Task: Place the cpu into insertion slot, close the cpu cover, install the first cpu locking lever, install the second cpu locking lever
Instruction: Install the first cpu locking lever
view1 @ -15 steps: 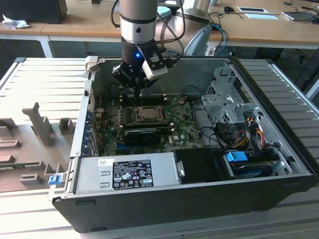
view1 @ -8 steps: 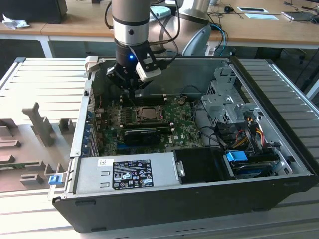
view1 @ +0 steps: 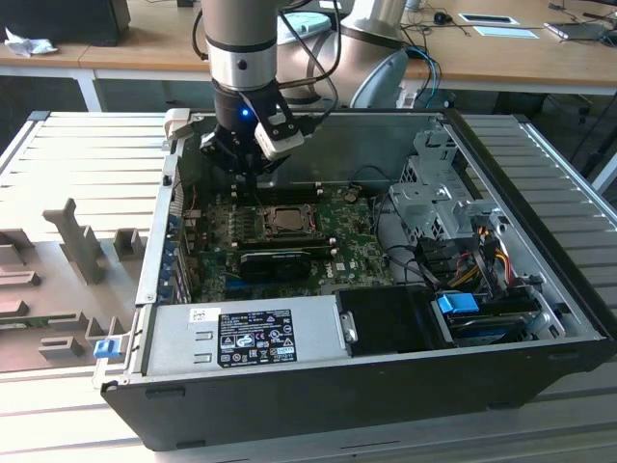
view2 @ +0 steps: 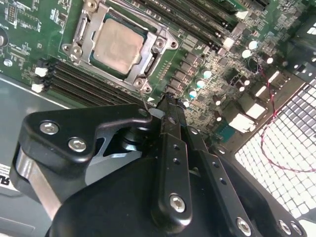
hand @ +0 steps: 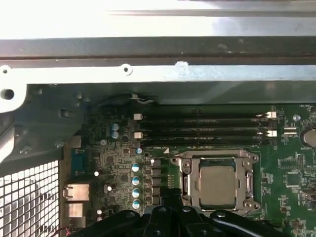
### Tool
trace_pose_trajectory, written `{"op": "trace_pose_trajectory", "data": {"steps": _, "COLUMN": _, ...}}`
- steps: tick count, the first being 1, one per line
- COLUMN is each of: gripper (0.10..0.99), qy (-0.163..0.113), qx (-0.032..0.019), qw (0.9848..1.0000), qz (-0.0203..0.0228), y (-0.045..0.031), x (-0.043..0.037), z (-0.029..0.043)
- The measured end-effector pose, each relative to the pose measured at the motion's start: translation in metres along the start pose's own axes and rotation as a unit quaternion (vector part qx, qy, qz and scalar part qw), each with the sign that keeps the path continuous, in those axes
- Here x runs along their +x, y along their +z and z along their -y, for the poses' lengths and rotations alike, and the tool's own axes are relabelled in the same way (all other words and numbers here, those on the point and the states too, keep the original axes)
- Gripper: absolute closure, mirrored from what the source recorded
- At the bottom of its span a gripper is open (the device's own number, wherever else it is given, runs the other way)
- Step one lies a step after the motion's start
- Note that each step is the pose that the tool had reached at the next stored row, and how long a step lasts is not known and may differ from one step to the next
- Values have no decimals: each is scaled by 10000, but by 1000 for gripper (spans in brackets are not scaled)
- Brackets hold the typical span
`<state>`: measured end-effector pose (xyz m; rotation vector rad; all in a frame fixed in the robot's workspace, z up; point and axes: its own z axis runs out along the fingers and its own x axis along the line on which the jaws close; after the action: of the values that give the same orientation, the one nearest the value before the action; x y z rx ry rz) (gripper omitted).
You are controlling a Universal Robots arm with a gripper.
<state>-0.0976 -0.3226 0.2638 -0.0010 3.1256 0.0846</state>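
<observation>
Inside the open computer case, which lies on a ribbed grey desk, the green motherboard faces up. The robot arm reaches down at about 11 o'clock from the board's middle in the exterior view. Its black pincer hangs above the board just beside the insertion slot, fingers drawn together with nothing between them. The cpu cover lies flat over the slot, its silver frame ringing the cpu, whose grey metal top shows through the cut-out in both wrist views. In the first wrist view, black memory slots run at 12 o'clock from the socket, and a row of small blue-topped capacitors stands at 9 o'clock.
</observation>
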Motion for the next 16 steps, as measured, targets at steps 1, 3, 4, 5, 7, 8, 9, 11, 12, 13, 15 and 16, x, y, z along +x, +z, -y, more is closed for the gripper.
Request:
{"op": "trace_pose_trajectory", "data": {"steps": 1, "gripper": 980, "qy": -45, "qx": -12, "qw": 10000, "qz": -2, "y": 3, "x": 1, "z": 0}}
{"op": "trace_pose_trajectory", "data": {"steps": 3, "gripper": 980, "qy": -307, "qx": -26, "qw": 9995, "qz": -18, "y": 20, "x": 17, "z": 1}}
{"op": "trace_pose_trajectory", "data": {"steps": 4, "gripper": 980, "qy": -323, "qx": -36, "qw": 9995, "qz": -18, "y": 32, "x": 70, "z": 2}}
{"op": "trace_pose_trajectory", "data": {"steps": 5, "gripper": 980, "qy": -326, "qx": -39, "qw": 9995, "qz": -16, "y": 41, "x": 118, "z": -1}}
{"op": "trace_pose_trajectory", "data": {"steps": 7, "gripper": 980, "qy": -329, "qx": -39, "qw": 9994, "qz": -15, "y": 50, "x": 148, "z": -12}}
{"op": "trace_pose_trajectory", "data": {"steps": 8, "gripper": 980, "qy": -331, "qx": -38, "qw": 9994, "qz": -15, "y": 55, "x": 161, "z": -22}}
{"op": "trace_pose_trajectory", "data": {"steps": 9, "gripper": 980, "qy": -334, "qx": -39, "qw": 9994, "qz": -14, "y": 59, "x": 172, "z": -30}}
{"op": "trace_pose_trajectory", "data": {"steps": 11, "gripper": 980, "qy": -340, "qx": -39, "qw": 9994, "qz": -13, "y": 70, "x": 202, "z": -68}}
{"op": "trace_pose_trajectory", "data": {"steps": 12, "gripper": 980, "qy": -341, "qx": -39, "qw": 9994, "qz": -13, "y": 74, "x": 207, "z": -84}}
{"op": "trace_pose_trajectory", "data": {"steps": 13, "gripper": 980, "qy": -342, "qx": -39, "qw": 9994, "qz": -13, "y": 79, "x": 216, "z": -118}}
{"op": "trace_pose_trajectory", "data": {"steps": 15, "gripper": 980, "qy": -346, "qx": -38, "qw": 9994, "qz": -13, "y": 88, "x": 221, "z": -187}}
{"op": "trace_pose_trajectory", "data": {"steps": 16, "gripper": 980, "qy": -347, "qx": -39, "qw": 9994, "qz": -13, "y": 89, "x": 222, "z": -210}}
